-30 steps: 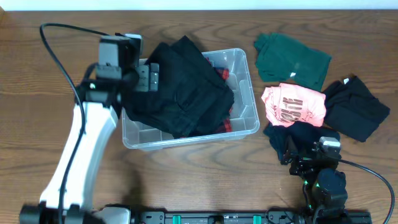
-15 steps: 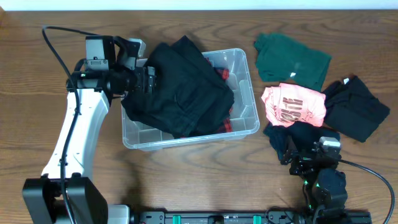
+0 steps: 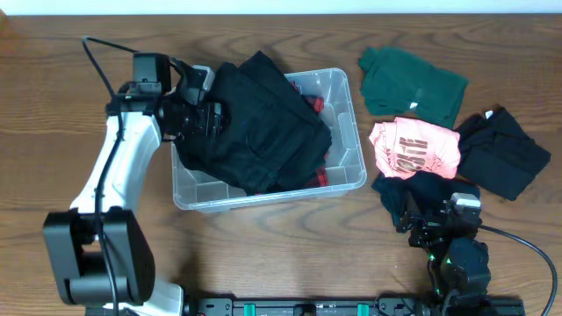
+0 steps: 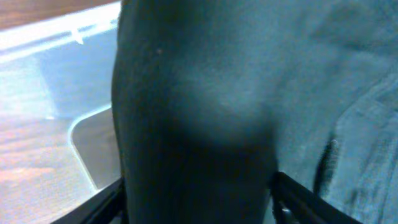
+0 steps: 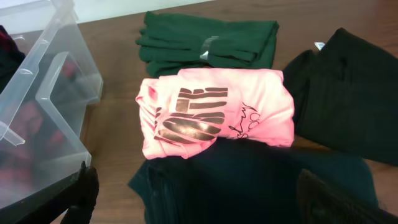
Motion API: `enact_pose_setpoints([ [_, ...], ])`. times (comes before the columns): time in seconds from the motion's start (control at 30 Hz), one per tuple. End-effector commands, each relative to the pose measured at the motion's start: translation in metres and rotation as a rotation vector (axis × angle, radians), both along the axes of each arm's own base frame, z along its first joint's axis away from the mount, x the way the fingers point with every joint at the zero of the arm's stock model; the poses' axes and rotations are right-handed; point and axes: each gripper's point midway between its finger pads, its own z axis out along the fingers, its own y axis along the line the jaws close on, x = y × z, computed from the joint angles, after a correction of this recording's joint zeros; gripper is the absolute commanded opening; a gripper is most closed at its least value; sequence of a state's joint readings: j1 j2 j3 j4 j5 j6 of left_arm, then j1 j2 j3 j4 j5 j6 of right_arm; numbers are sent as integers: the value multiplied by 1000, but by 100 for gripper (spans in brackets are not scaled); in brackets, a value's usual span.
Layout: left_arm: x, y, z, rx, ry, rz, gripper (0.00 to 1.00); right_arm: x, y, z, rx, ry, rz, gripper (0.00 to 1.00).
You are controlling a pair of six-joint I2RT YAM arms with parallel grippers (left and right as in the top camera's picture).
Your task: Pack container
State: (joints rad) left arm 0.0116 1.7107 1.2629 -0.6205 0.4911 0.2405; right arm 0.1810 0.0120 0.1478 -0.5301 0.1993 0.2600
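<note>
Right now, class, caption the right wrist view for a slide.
Folded pink shirt lies between a green garment and dark garments on the table, beside the clear container.

Wood table (image 3: 263, 250), container (image 3: 263, 198), green top (image 3: 413, 83), pink shirt (image 3: 415, 147), black garment (image 3: 502, 162), navy garment (image 3: 423, 191)

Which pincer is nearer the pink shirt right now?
Right. The right pincer is just near-side of the pink shirt, over a dark garment. The left pincer is far off at the container's left side, against black clothing.
</note>
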Motion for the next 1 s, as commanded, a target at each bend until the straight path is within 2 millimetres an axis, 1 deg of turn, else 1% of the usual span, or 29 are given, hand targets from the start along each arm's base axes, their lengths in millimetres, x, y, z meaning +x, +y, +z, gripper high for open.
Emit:
enact_pose_setpoints([
  [0.0,5,-1,2,-5,-11,-15,60,0,0,0,9,-2,-3,99],
  [0.07,7,-1,5,-4,-27,-15,53,0,0,0,9,-2,-3,99],
  [0.2,7,-4,12,-23,-40,-19,29,0,0,0,9,-2,-3,99],
  [0.23,6,-7,16,-41,-44,-20,22,0,0,0,9,-2,-3,99],
  [0.27,6,-9,23,-64,-49,-8,12,0,0,0,9,-2,-3,99],
  [0.3,6,-11,28,-82,-51,8,8,0,0,0,9,-2,-3,99],
  [0.33,7,-13,39,-114,-55,36,6,0,0,0,9,-2,-3,99],
  [0.4,8,-18,60,-179,-68,75,6,0,0,0,9,-2,-3,99],
  [0.53,6,-35,122,-381,-125,149,6,0,0,0,9,-2,-3,99],
  [0.7,3,-47,186,-561,-183,278,6,0,0,0,9,-2,-3,99],
  [0.8,1,-60,214,-640,-216,308,6,0,0,0,9,-2,-3,99],
  [0.87,-1,-71,227,-686,-225,305,6,0,0,0,9,-2,-3,99],
  [0.93,-3,-89,238,-742,-218,285,6,0,0,0,9,-2,-3,99],
  [0.97,-4,-95,241,-756,-217,277,6,0,0,0,9,-2,-3,99],
])
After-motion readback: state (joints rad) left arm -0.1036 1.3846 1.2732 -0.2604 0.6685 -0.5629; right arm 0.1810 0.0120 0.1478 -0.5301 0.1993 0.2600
